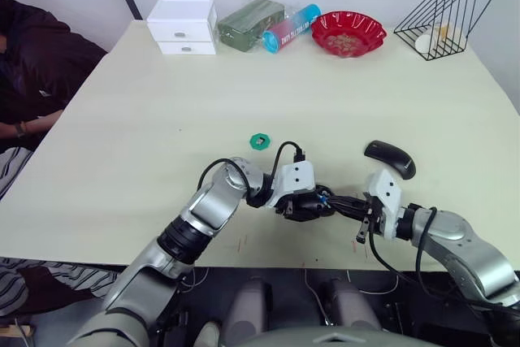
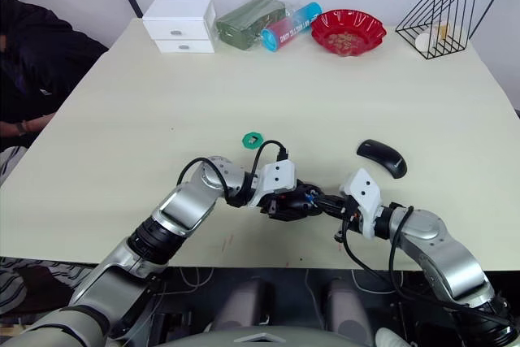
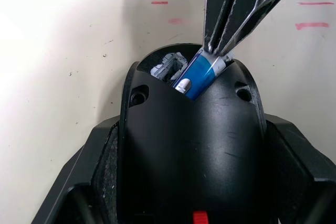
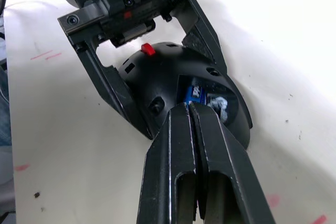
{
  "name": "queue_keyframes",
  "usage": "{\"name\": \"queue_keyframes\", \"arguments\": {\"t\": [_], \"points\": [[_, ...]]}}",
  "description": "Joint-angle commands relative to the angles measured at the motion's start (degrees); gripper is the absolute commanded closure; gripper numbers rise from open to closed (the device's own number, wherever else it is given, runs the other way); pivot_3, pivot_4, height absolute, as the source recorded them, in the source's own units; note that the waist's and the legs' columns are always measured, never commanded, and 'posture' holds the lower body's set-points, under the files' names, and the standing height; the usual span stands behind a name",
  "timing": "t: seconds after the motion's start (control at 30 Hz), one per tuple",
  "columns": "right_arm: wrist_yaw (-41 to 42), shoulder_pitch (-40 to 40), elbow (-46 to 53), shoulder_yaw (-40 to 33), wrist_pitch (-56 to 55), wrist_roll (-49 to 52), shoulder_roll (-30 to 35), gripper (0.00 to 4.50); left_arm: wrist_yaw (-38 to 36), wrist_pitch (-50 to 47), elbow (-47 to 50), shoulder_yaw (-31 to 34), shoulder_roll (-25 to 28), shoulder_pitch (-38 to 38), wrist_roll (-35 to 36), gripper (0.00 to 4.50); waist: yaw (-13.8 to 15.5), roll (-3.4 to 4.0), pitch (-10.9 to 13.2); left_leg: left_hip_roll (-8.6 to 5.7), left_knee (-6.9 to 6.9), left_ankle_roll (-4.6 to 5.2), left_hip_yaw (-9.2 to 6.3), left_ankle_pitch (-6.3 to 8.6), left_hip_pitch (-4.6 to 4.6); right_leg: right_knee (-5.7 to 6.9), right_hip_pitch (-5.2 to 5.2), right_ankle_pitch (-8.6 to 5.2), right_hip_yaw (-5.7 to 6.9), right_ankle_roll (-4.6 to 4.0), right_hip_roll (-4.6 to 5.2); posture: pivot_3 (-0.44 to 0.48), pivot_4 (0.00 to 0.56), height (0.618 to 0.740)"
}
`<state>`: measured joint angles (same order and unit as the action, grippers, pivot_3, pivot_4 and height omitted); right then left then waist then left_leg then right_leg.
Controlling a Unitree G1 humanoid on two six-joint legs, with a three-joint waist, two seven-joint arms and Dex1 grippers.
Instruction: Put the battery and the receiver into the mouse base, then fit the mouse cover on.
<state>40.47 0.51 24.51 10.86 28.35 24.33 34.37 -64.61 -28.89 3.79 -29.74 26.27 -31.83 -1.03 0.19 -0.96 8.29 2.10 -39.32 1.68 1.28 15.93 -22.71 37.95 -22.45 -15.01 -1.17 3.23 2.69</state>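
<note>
My right tool [image 4: 191, 109] had its two fingers pressed together, tips pinched on the end of the battery [image 3: 198, 73], which sat tilted in the open compartment of the mouse base [image 3: 189, 145]: one end down in the slot, the gripped end riding up over the rim. My left tool [image 1: 305, 205] was clamped on the mouse base, one finger on each flank, holding it just above or on the desk [image 1: 162, 119] near the front edge; I could not tell whether it touched the surface. I judged I was in the first step, seating the battery, and only partly through it, since the cell was not lying flat. The next move, as I read it, called for lowering the raised end until the battery lay level in its bay, then parting the right tool's fingers and backing out without dragging the cell along, all while the left tool kept the base from twisting.

Beside the battery, inside the compartment, I saw a pale grey metal fitting, but could not say what it was. The mouse cover [image 1: 391, 158] lay on the desk just beyond my right arm, toward the right edge, untouched. A green toothed disc [image 1: 259, 141] sat further in toward the desk's middle with a small grey piece on it, possibly the receiver, too small for me to be sure
</note>
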Motion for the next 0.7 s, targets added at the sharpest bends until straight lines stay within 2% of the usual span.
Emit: {"name": "queue_keyframes", "arguments": {"t": [0.03,0.7], "points": [[-0.66,-1.22,-5.14,2.02,1.52,-3.51,0.05,4.48,-1.44,-0.42,-0.29,-1.54,-0.36,0.81,1.09,1.52,-0.02,-0.05,-0.09,0.0,0.0,0.0,0.0,0.0,0.0,0.0,0.0,0.0,0.0,0.0,0.0,0.0,0.15,0.74],[0.2,-1.07,-11.76,4.19,1.87,-5.87,-1.02,4.48,-1.55,-0.11,-0.59,-1.5,-0.43,0.62,1.0,1.52,-0.54,-0.01,-1.02,0.0,0.09,0.01,0.01,0.01,0.07,-0.07,0.05,-0.01,-0.02,-0.02,0.0,0.0,0.15,0.74]]}}
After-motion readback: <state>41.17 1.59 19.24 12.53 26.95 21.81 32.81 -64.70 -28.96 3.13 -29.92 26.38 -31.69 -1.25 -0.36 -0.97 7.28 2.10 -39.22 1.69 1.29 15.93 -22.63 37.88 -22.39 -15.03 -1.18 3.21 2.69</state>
